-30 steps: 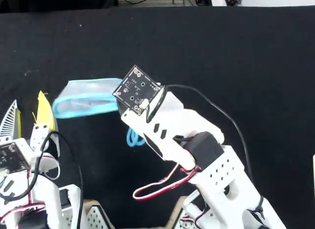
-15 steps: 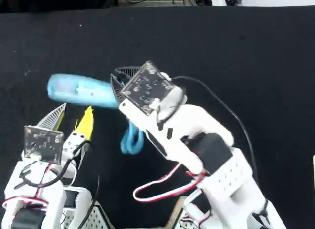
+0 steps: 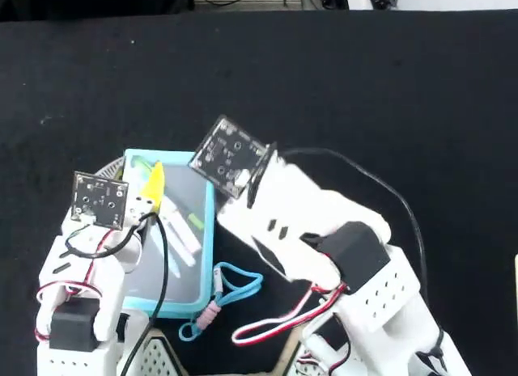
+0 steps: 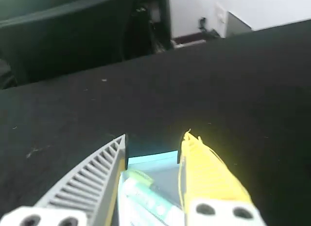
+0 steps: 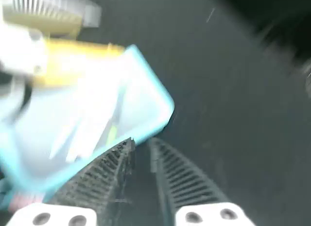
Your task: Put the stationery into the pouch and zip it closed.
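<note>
- I see a table [image 3: 388, 93] covered in black cloth. Past its far edge are dark furniture [image 4: 73, 36] and a white wall [image 4: 272, 7].
- The pouch [image 3: 190, 289] lies flat on the cloth near the arm bases, just in front of the left arm. It is see-through with a light blue rim, and its long side runs away from the bases.
- White pens [image 3: 180, 232] and a small green piece [image 3: 196, 221] lie inside it. A blue strap [image 3: 239, 282] with a pink bead [image 3: 209, 315] trails off its near corner.
- My left gripper [image 4: 154, 138] hangs at the pouch's far end with its jaws apart. The yellow finger is over the pouch and the grey one is out past its side edge.
- My right gripper [image 5: 141, 141] sits just beside the pouch's other long edge. Its dark fingers are almost together, with a narrow gap and nothing between them.
- A wide stretch of black cloth lies between the pouch and the table's far edge, and more runs off to the right.
</note>
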Robot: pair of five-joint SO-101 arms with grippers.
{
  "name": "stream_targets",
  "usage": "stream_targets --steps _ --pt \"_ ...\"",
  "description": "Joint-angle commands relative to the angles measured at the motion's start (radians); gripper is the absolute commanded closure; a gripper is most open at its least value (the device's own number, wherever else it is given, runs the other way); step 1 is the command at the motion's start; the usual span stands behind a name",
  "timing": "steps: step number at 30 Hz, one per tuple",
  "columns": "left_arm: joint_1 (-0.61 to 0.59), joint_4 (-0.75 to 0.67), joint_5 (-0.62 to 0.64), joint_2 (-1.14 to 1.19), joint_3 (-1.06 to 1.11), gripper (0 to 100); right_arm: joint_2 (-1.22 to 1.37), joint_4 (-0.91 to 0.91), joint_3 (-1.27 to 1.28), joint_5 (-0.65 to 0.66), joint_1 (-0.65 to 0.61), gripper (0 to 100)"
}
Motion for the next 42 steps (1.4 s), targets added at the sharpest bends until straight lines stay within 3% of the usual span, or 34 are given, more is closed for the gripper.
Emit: stream_targets --steps 1,4,7,10,14,24,28,33,36,42 --pt "-0.101 -0.041 -0.008 0.006 -0.007 81 -0.024 0.130 0.113 0.075 0.015 86.4" --pt "-0.217 -0.094 0.066 0.015 -0.005 81 -0.024 0.103 0.305 0.265 -0.009 86.5" --pt "-0.346 -0.133 0.242 0.015 -0.005 81 -0.024 0.046 0.455 0.365 -0.094 86.5" --pt "-0.421 -0.135 0.354 0.017 -0.013 81 -0.018 -0.012 0.550 0.374 -0.218 86.2" --pt "-0.432 -0.135 0.387 0.017 -0.010 81 -0.018 -0.097 0.647 0.371 -0.348 86.0" --pt "-0.430 -0.135 0.405 0.017 -0.007 81 -0.016 -0.494 0.917 0.370 -0.362 86.8" --pt "-0.430 -0.133 0.405 0.017 -0.005 81 -0.024 -0.505 0.883 0.373 -0.235 99.2" --pt "-0.430 -0.130 0.405 0.015 -0.005 81 -0.022 -0.423 0.748 0.379 0.123 98.8" --pt "-0.430 -0.129 0.405 0.015 -0.005 81 -0.018 -0.407 0.693 0.446 0.322 98.8" --pt "-0.430 -0.129 0.405 0.011 -0.005 81 -0.016 -0.408 0.680 0.551 0.554 98.7"
